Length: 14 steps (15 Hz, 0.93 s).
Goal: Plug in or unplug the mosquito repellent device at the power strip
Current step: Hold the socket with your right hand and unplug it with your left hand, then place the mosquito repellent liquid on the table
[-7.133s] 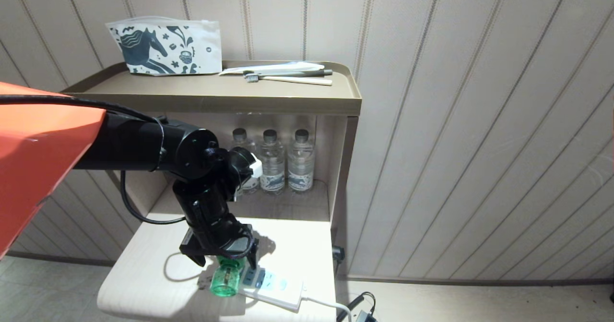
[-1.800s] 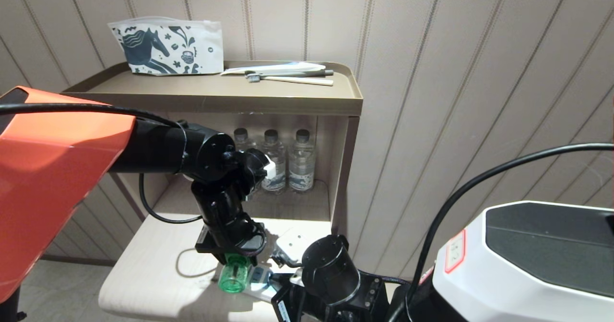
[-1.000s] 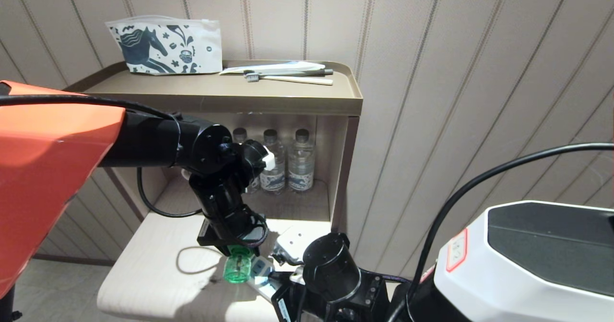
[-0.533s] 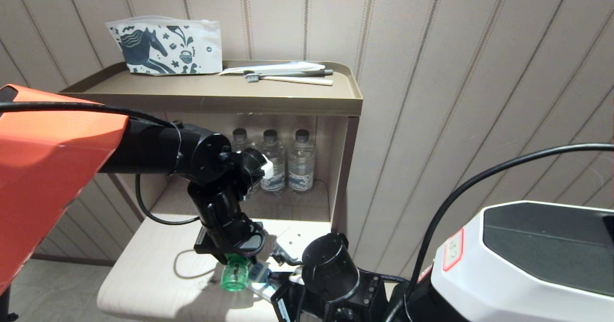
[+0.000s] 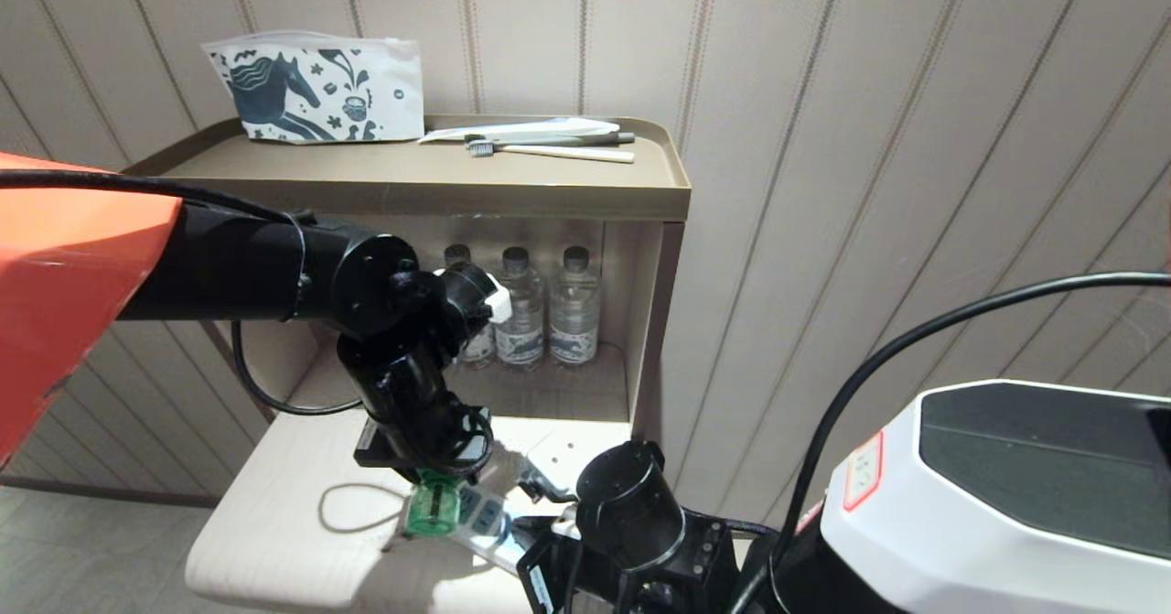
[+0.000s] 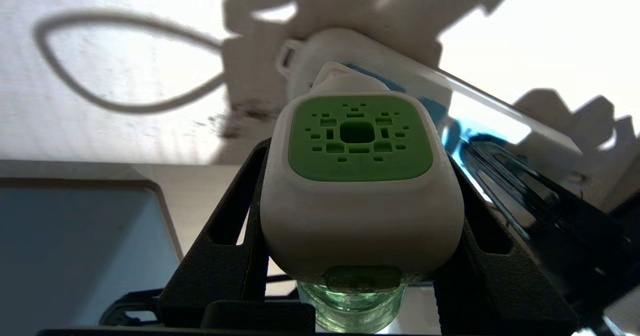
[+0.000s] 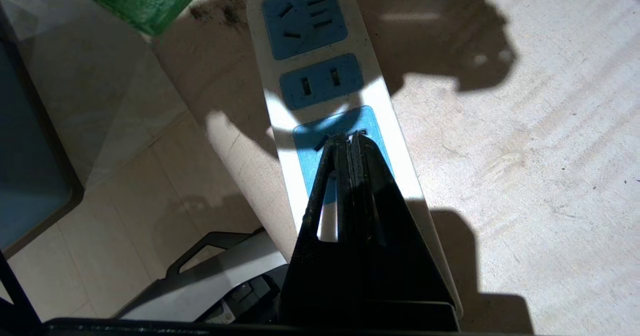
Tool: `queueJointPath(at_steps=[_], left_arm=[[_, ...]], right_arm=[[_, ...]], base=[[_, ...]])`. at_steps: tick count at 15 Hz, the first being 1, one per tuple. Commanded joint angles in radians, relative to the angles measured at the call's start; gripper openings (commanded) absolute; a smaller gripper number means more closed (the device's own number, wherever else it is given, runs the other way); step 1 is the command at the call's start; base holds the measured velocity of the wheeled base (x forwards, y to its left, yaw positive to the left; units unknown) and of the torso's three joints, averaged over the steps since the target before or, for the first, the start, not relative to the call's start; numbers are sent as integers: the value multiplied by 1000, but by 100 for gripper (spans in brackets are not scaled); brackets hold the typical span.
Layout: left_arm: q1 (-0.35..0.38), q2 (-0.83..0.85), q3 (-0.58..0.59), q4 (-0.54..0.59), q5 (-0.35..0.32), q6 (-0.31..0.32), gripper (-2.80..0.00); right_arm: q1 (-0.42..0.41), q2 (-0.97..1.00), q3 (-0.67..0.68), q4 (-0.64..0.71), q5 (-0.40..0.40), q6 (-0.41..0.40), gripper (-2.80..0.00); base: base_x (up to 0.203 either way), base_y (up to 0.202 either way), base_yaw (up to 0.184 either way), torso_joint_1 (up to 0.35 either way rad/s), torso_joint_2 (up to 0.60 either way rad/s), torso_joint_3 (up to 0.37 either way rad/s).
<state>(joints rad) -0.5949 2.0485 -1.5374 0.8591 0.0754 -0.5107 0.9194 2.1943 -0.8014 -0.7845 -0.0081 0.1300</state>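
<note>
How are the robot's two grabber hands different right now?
The left gripper has its fingers spread around the white head of the mosquito repellent device, squeezing it from both sides. The right gripper has its fingers pressed flat together and holds nothing. The left one carries its load; the right one's tip sits on a blue socket panel of the power strip. Both are black, and both are at the same strip.

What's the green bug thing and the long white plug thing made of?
The mosquito repellent device: probably plastic, a smooth matte white head, green vented face, and a see-through green bottle that could be plastic or glass. The power strip: likely hard, glossy white plastic, with light-blue socket panels.
</note>
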Motion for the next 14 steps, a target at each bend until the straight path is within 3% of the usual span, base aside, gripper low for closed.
queueJointPath(at_steps=[1,8,14], left_arm=[[-1,-8,-1,4,0,-4,-280],[-1,-108,-12,3,-11,-12,-280],[12,-391,25,18,9,-12,-280]], right_arm=[[-1,2,-2,-7,-1,0,-280],[-16,-20,10,-9,-3,2,-280],[-22,-69,4,-9,-4,-5,-280]], base=[[0,0,0,0,0,0],[0,0,0,0,0,0],[0,0,0,0,0,0]])
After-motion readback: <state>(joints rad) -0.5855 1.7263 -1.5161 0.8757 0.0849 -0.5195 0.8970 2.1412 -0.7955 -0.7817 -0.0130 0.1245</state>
